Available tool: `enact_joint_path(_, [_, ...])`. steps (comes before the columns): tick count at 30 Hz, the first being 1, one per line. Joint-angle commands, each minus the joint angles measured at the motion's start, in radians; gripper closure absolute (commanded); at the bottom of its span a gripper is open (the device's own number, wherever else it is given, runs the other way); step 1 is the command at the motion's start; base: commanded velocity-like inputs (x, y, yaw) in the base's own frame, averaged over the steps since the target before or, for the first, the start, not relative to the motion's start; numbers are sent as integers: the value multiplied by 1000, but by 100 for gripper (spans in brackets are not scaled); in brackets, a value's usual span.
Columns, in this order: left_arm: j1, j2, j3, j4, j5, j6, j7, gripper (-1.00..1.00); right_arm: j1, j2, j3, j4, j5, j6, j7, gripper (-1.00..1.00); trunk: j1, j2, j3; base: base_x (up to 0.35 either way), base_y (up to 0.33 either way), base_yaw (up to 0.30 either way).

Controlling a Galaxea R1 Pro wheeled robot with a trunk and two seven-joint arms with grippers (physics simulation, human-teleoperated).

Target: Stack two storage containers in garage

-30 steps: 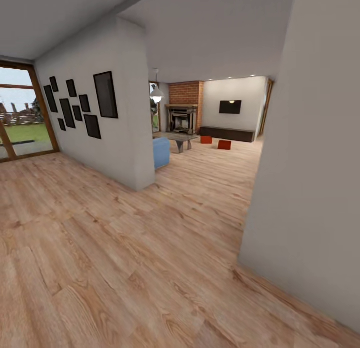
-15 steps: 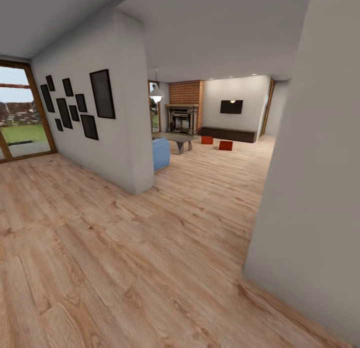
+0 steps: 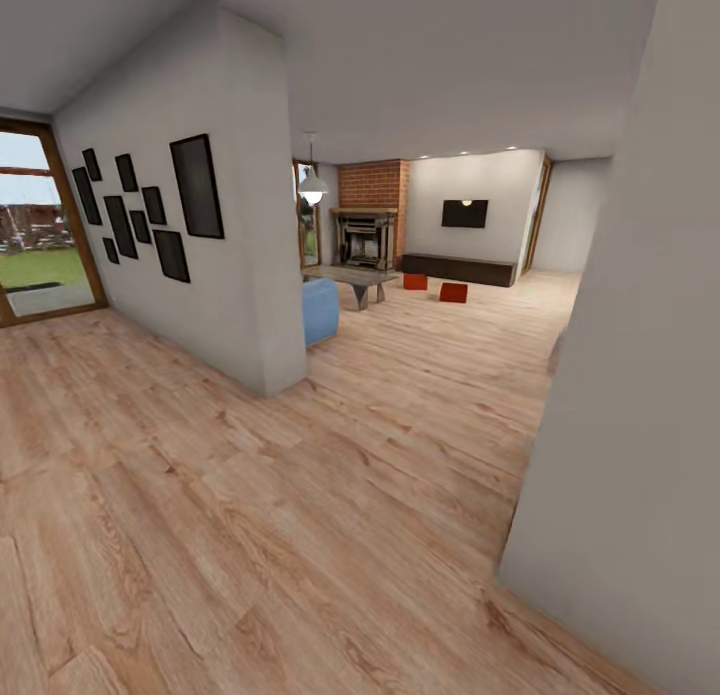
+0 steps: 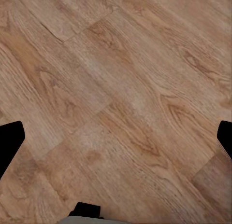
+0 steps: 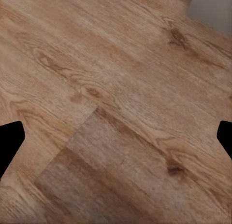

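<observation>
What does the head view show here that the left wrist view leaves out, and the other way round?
Head view: the living room ahead, with two storage containers on the plank floor near the long dark cabinet, the brick fireplace, wall TV, a blue seat and framed pictures on the near wall.

Left wrist view: the left hand from close up, its dark fingertips spread wide at the picture's edges with nothing between them.

Both: the light wood plank floor.
</observation>
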State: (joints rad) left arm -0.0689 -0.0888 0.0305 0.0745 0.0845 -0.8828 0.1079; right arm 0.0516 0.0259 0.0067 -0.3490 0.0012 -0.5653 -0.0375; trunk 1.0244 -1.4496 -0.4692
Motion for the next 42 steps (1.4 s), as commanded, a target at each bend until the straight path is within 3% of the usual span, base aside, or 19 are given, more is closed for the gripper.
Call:
enact_joint_path(1, [-2, 0, 3, 4, 1, -5, 0, -100, 1, 0, 1, -2, 0, -1, -4, -100, 1, 0, -1, 326, 0, 0])
enact_joint_path(24, [-2, 0, 2, 4, 1, -5, 0, -100, 1, 0, 3, -2, 0, -1, 0, -100, 1, 0, -1, 326, 14, -6])
enact_joint_path(42, [-2, 0, 2, 4, 1, -5, 0, -100, 1, 0, 4, -2, 0, -1, 1, -100, 1, 0, -1, 310, 140, -249])
